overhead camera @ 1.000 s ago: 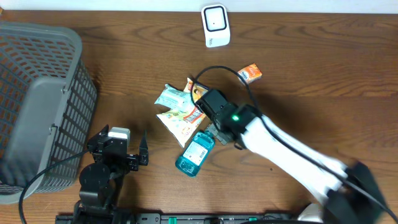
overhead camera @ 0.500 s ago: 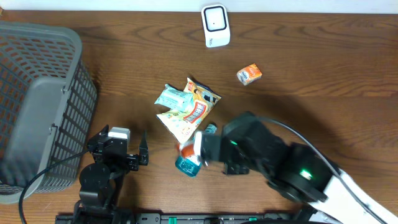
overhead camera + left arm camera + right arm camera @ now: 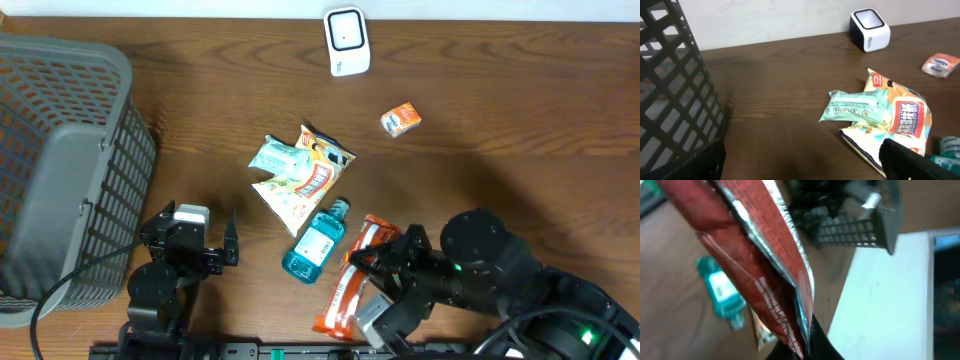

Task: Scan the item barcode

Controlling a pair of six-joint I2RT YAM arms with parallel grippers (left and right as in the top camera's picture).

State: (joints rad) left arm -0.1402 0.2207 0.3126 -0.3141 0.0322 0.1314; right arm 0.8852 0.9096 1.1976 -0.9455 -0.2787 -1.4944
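Note:
My right gripper point(image 3: 374, 266) is shut on a red-orange snack packet point(image 3: 350, 285), held near the table's front edge to the right of a teal bottle point(image 3: 314, 244). In the right wrist view the packet point(image 3: 760, 255) hangs out from the gripper point(image 3: 807, 336), pinched at its crimped edge; no barcode shows. The white scanner point(image 3: 346, 41) stands far off at the table's back edge and also shows in the left wrist view point(image 3: 870, 29). At the front left my left gripper point(image 3: 192, 234) rests open and empty, its fingers point(image 3: 907, 161) wide apart over bare wood.
A pile of snacks lies mid-table: a mint-green packet point(image 3: 275, 156) and a colourful bag point(image 3: 305, 185). A small orange packet point(image 3: 400, 120) lies alone at the back right. A grey mesh basket point(image 3: 60, 170) fills the left side.
My right arm has drawn back from the snack pile to the front edge, carrying the red-orange packet. The teal bottle stays on the table. The left arm has not moved.

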